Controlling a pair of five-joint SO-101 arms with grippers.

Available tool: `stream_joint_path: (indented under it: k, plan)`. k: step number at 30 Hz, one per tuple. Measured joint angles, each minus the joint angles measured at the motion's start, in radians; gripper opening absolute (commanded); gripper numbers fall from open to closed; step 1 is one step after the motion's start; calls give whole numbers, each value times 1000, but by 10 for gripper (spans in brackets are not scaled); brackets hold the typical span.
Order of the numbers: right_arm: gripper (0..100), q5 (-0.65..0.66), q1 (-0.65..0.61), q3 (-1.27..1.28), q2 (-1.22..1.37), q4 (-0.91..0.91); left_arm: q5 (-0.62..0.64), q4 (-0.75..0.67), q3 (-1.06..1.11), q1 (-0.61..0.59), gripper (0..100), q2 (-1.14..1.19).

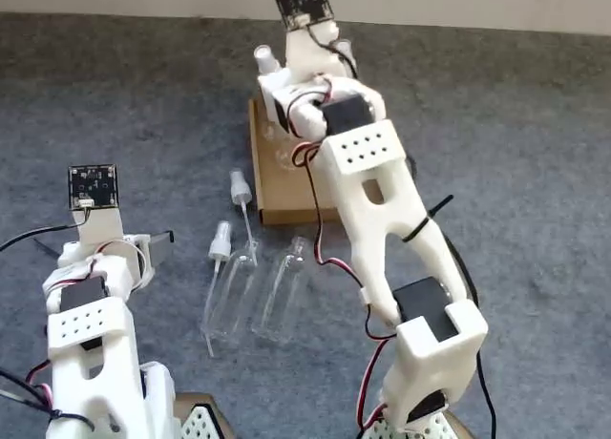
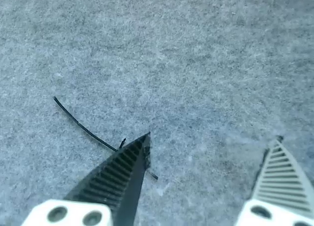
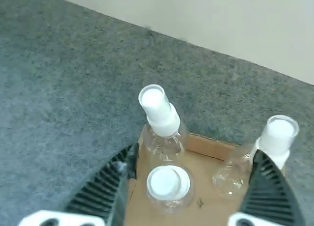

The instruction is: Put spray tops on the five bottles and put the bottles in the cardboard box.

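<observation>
The right pincer (image 3: 194, 155) hangs spread over the cardboard box (image 3: 206, 146), where three capped bottles (image 3: 159, 115) stand. The left pincer (image 2: 213, 137) is spread above the grey carpet (image 2: 147, 49). Near the box lie two uncapped bottles (image 1: 232, 291) and two spray tops (image 1: 221, 239).

Left arm (image 1: 88, 339) and right arm (image 1: 382, 186): white printed shells with hole grids, black servos (image 1: 421, 305), red-black-white cables (image 1: 319, 224), black wrist camera boards (image 1: 93, 186), ribbed jaws.

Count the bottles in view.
5. Capped, upright on the cardboard box: corner bottle, near bottle, edge bottle. Uncapped, lying on the carpet: loose bottle, its neighbour. The right arm may hide more.
</observation>
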Motion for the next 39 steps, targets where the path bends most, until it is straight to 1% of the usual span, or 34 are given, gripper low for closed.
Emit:
stream_joint_path:
  k: [3, 6, 12, 14, 17, 19, 21, 24, 26, 30, 34, 36, 39]
  plan:
    - [286, 0, 0, -101, 0, 137, 0, 0, 0, 0, 322, 0]
    - [286, -6, -9, -206, 0, 321, 0, 0, 0, 0, 322, 0]
    - [286, -94, -89, -388, 0, 787, 0, 0, 0, 0, 322, 0]
    - [286, -110, -104, -407, -2, 838, 0, 0, 0, 0, 322, 0]
    - [286, -118, -110, -379, -9, 844, 0, 0, 0, 0, 322, 0]
    - [286, -121, -127, -308, -41, 847, 0, 0, 0, 0, 322, 0]
    - [286, -121, -152, -206, -92, 847, 0, 0, 0, 0, 322, 0]
    - [286, -121, -180, 15, -183, 835, 0, 0, 0, 0, 322, 0]
    - [286, -126, -186, 192, -252, 753, 0, 0, 0, 0, 322, 0]
    - [286, -138, -198, 582, -397, 503, 0, 0, 0, 0, 322, 0]
    - [286, -253, -226, 941, -488, 279, 0, 0, 0, 0, 322, 0]
    - [286, -305, -247, 1020, -496, 201, 0, 0, 0, 0, 322, 0]
    - [286, -325, -279, 1039, -499, 155, 0, 0, 0, 0, 322, 0]
